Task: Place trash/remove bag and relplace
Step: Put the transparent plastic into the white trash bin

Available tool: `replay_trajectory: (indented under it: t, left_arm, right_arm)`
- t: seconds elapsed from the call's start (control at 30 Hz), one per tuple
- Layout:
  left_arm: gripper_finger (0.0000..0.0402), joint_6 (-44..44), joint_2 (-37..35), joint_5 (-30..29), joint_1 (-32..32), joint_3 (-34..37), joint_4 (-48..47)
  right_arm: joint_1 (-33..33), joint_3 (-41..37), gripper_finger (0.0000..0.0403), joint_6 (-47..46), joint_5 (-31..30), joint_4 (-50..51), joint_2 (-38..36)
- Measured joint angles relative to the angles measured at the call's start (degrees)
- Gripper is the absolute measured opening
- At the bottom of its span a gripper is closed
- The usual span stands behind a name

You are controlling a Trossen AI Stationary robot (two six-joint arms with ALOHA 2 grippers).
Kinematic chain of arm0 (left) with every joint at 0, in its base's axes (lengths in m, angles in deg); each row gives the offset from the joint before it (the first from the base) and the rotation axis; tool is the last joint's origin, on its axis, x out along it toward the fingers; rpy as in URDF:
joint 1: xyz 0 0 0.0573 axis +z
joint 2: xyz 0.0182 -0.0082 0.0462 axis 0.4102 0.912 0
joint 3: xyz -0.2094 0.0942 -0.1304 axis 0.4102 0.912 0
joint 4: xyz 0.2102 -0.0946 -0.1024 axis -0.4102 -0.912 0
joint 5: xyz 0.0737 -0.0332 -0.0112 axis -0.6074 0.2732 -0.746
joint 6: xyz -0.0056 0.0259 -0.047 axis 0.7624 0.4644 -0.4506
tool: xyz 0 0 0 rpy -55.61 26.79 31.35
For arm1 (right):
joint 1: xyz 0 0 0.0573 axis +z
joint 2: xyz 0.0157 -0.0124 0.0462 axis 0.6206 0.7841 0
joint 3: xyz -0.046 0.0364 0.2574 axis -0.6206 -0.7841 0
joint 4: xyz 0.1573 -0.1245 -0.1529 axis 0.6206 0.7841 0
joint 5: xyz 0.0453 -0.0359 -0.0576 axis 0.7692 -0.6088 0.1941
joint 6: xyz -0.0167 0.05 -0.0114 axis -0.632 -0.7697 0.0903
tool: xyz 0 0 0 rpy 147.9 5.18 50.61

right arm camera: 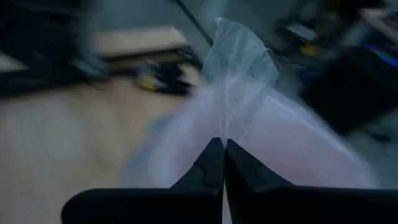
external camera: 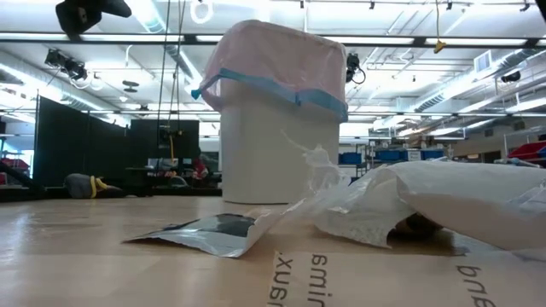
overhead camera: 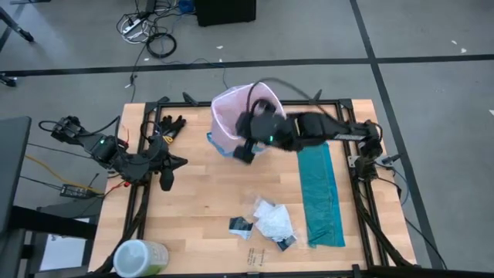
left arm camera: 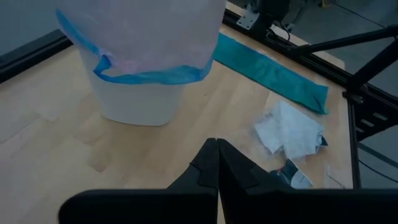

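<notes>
A white bin (overhead camera: 224, 143) (external camera: 273, 162) (left arm camera: 140, 99) stands on the table's far middle. It is lined with the pale pink bag (overhead camera: 231, 112) (external camera: 273, 55) (left arm camera: 143, 31) (right arm camera: 298, 149), whose blue band hangs over the rim. The trash (overhead camera: 270, 220) (external camera: 409, 209) (left arm camera: 289, 130), made up of crumpled white papers and a black-and-white packet (overhead camera: 241, 225) (external camera: 209, 232), lies on the near middle of the table. My right gripper (overhead camera: 247, 148) (right arm camera: 222, 142) is above the bin's near right rim, shut on a thin translucent film. My left gripper (overhead camera: 171, 164) (left arm camera: 217, 144) hovers shut over the table's left side. My right gripper pinches a thin translucent whitish film (right arm camera: 231, 81) between its two fingertips. The film sticks out past the tips in a crumpled sheet, over the pink bag. Whether it is a loose wrapper or a pulled-up part of the bag, I cannot tell.
A folded teal-green bag (overhead camera: 320, 193) (left arm camera: 267, 68) lies along the table's right side. A green-white bottle (overhead camera: 139, 259) lies at the near left corner, and black-and-yellow gloves (overhead camera: 171, 123) at the far left. Dark frame rails (overhead camera: 363, 193) edge both sides.
</notes>
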Motion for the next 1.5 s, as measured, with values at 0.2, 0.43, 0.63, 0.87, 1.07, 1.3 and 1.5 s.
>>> replay_trajectory:
  t: [0.2, 0.43, 0.63, 0.87, 1.07, 1.3, 1.5]
  left_arm:
    - [0.0004, 0.0, 0.0, -0.2, 0.0, 0.0, 0.7]
    - [0.0004, 0.0, 0.0, -0.2, 0.0, 0.0, 1.3]
    - [0.0004, -0.2, 0.4, -0.2, 0.0, 0.0, 2.0]
    - [0.0004, 0.0, 1.8, -0.3, 0.0, 0.0, 2.1]
    - [0.0004, 0.0, 3.9, -0.5, 0.0, 0.0, 2.1]
    - [0.0004, 0.0, 5.9, -0.5, 0.0, 0.0, 2.1]
    - [0.0004, -0.2, 6.1, -0.4, 0.0, 0.0, 2.1]
  right_arm:
    - [-8.2, -0.1, 0.0013, 1.8, 8.7, 5.2, 0.5]
    - [-13.2, -0.2, 0.0110, 2.0, 16.0, 8.7, 0.7]
    - [-12.2, -0.2, 0.0205, 2.4, 21.0, 8.9, 0.2]
    - [-0.4, -4.6, 0.0224, -3.8, 36.6, 14.8, -0.2]
    - [8.6, -19.5, 0.0218, -10.5, 29.9, 14.4, 0.0]
    - [10.2, -37.1, 0.0224, -19.0, 34.1, -3.4, 0.0]
    - [10.2, -45.8, 0.0235, -23.7, 35.2, -15.5, 0.0]
